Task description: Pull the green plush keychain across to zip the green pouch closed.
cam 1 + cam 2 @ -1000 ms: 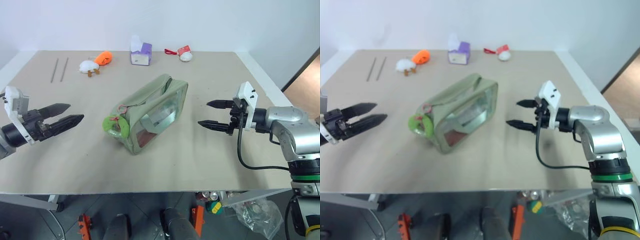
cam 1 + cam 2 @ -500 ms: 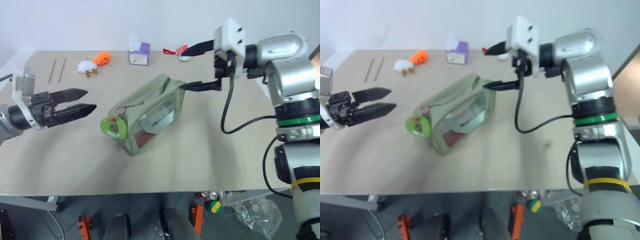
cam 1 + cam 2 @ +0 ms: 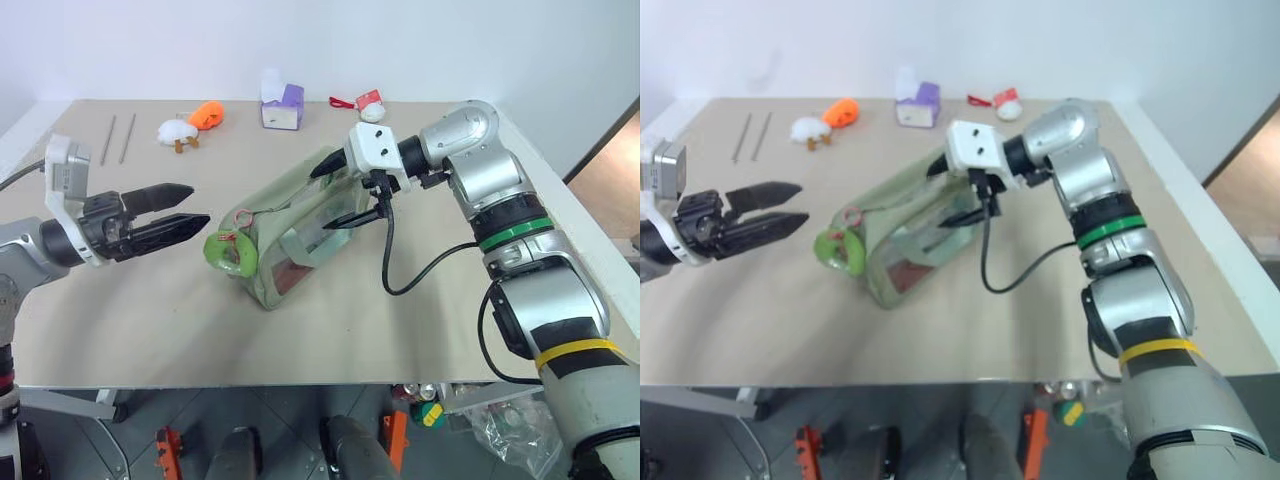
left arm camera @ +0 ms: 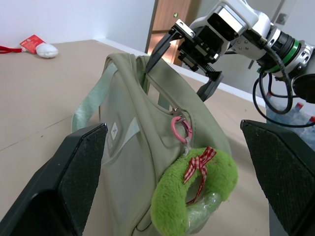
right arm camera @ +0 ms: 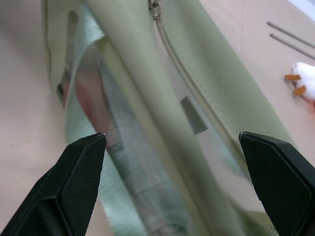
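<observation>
**Grippers Close In on Green Pouch Ahead of Zip Pull**

The green pouch point(image 3: 300, 225) is seen lying near the middle of the tan table point(image 3: 420, 290), with the green plush keychain point(image 3: 229, 253) hanging at the pouch end that faces the left gripper point(image 3: 170, 212). That gripper is held just beside the keychain, fingers spread wide and nothing gripped. The right gripper point(image 3: 345, 190) is poised at the pouch's opposite end, jaws fully apart with one finger above and one beside the fabric, and nothing clamped. The step in hand is judged to be the approach: neither pouch nor keychain is yet seized. For the next move, the far end would probably need to be pinched and steadied by the right gripper while the plush ring is taken by the left and drawn along the zipper track.

Whether the right fingers actually touch the fabric cannot be told. The keychain is clipped by a pink ring point(image 4: 181, 129) to what is presumably the slider, which is itself hard to make out. How much of the zipper stands open is also unclear. Beyond the pouch, an orange plush toy point(image 3: 208, 115) and a white plush toy point(image 3: 178, 131) are left untouched.
</observation>
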{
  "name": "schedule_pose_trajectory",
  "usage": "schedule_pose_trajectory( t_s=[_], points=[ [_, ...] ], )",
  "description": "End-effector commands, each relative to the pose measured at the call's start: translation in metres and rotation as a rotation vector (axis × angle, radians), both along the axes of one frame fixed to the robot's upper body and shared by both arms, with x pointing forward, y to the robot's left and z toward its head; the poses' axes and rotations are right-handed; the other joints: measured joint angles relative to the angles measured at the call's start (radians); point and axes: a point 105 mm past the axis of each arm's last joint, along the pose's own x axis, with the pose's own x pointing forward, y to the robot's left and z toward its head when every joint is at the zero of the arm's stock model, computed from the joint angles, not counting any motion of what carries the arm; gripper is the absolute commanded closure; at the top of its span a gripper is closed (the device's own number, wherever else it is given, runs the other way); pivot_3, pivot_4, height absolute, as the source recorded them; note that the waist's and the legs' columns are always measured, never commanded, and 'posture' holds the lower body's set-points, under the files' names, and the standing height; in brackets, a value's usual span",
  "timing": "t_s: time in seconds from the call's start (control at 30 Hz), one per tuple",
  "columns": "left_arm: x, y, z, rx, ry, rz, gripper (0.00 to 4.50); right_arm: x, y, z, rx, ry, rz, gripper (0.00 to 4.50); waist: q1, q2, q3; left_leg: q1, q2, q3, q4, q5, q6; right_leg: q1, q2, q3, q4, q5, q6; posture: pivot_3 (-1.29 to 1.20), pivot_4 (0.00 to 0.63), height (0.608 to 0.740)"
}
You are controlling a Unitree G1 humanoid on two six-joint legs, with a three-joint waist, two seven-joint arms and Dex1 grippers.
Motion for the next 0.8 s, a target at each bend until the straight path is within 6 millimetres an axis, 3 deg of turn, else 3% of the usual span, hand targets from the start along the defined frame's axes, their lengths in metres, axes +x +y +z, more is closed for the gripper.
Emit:
schedule_pose_trajectory(
  t_s=[0.03, 0.23, 0.7, 0.77, 0.8],
  points=[
    [-0.005, -0.003, 0.007, 0.002, -0.051, -0.005, 0.0, 0.001, 0.002, 0.006, 0.02, -0.039, 0.013, 0.27, 0.0, 0.0, 0.0, 0.0, 0.0, 0.0, 0.0, 0.0, -0.001, 0.0, 0.0, 0.0, 0.0, 0.0, 0.0, 0.0, 0.15, 0.74],
    [-0.003, -0.004, 0.006, -0.011, -0.052, 0.001, 0.0, -0.002, -0.007, -0.002, 0.011, -0.013, 0.016, 0.27, 0.0, 0.0, 0.0, 0.0, 0.0, -0.002, 0.0, 0.001, -0.002, 0.001, 0.0, -0.001, 0.0, 0.0, 0.0, 0.0, 0.15, 0.74],
    [0.011, -0.012, 0.005, -0.037, -0.051, -0.02, 0.0, 0.004, -0.018, 0.012, 0.071, 0.024, -0.077, 0.27, -0.001, 0.0, 0.0, 0.0, 0.0, -0.004, 0.0, 0.003, -0.005, 0.001, 0.0, -0.004, 0.002, 0.0, -0.001, 0.0, 0.15, 0.74],
    [0.012, -0.013, 0.005, -0.038, -0.051, -0.023, 0.0, 0.003, -0.016, 0.013, 0.082, 0.025, -0.072, 0.61, 0.0, 0.0, 0.0, 0.0, 0.0, -0.004, 0.0, 0.003, -0.005, 0.001, 0.0, -0.004, 0.002, 0.0, -0.001, 0.0, 0.15, 0.74],
    [0.012, -0.014, 0.005, -0.038, -0.051, -0.024, 0.0, 0.002, -0.016, 0.014, 0.083, 0.025, -0.071, 1.18, 0.0, 0.0, 0.0, 0.0, 0.0, -0.005, 0.0, 0.003, -0.005, 0.001, 0.0, -0.004, 0.003, 0.0, -0.001, 0.0, 0.15, 0.74]
  ],
)
